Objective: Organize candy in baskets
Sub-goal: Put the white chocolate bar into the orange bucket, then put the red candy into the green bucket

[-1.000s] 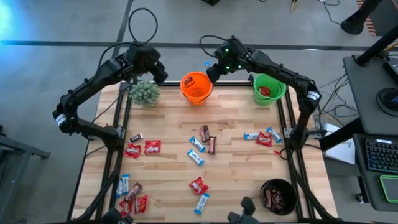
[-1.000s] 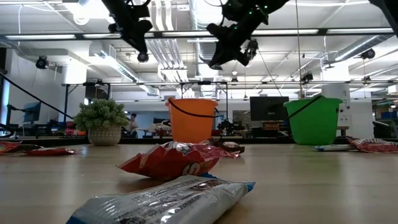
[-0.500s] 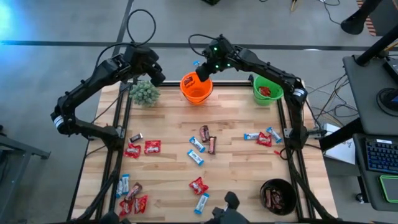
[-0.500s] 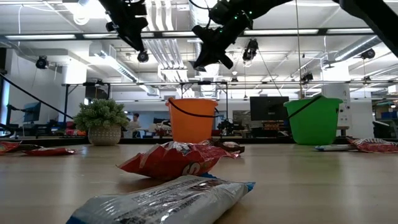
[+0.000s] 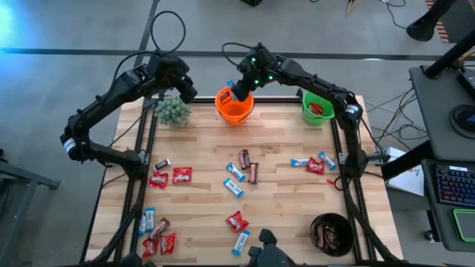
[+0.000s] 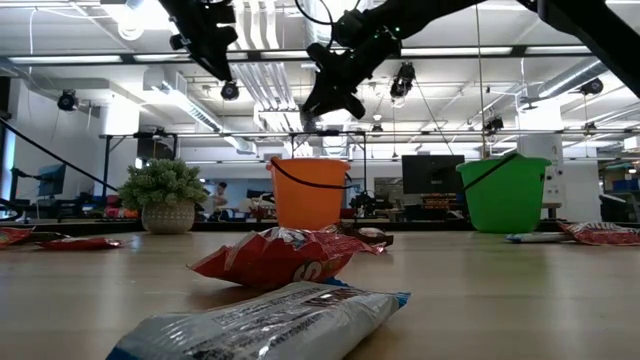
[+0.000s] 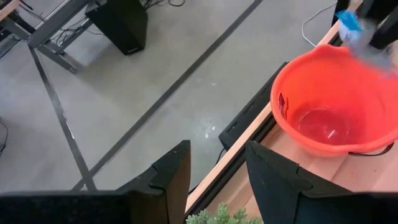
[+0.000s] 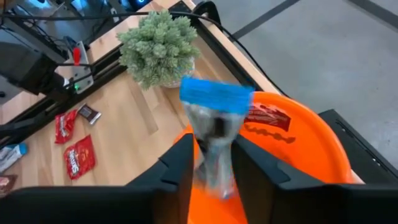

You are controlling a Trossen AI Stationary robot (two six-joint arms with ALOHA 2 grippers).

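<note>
The right end effector [image 5: 239, 90] hangs above the orange basket [image 5: 234, 105] at the far edge of the desk [image 5: 274, 200]. Between its fingers [image 8: 177, 167] sits a light blue-and-white candy bar [image 8: 213, 135], blurred in the right wrist view, with the fingers standing narrowly apart on either side of it; whether they press on the wrapper or have let it go cannot be told. Directly beneath the candy bar is the open mouth of the orange basket, where a red candy [image 8: 266, 116] lies against the inner wall.

Beside this end effector, toward the left arm, stands the fuzzy green plant [image 5: 173, 111]. On the other side, along the same desk edge, stands the green basket [image 5: 320, 106] with something red inside. The black basket [image 5: 331, 233] is well apart at the near right corner, holding dark wrapped bars.

The left end effector [image 5: 186, 90] hovers just past the plant, over the desk edge, its fingers [image 7: 170, 174] partly apart and holding nothing.

Red, blue-and-white and brown candy lies scattered over the desk nearer the front, with a red candy wrapper [image 6: 275, 257] and a silvery wrapper [image 6: 270, 322] closest in the low view.
</note>
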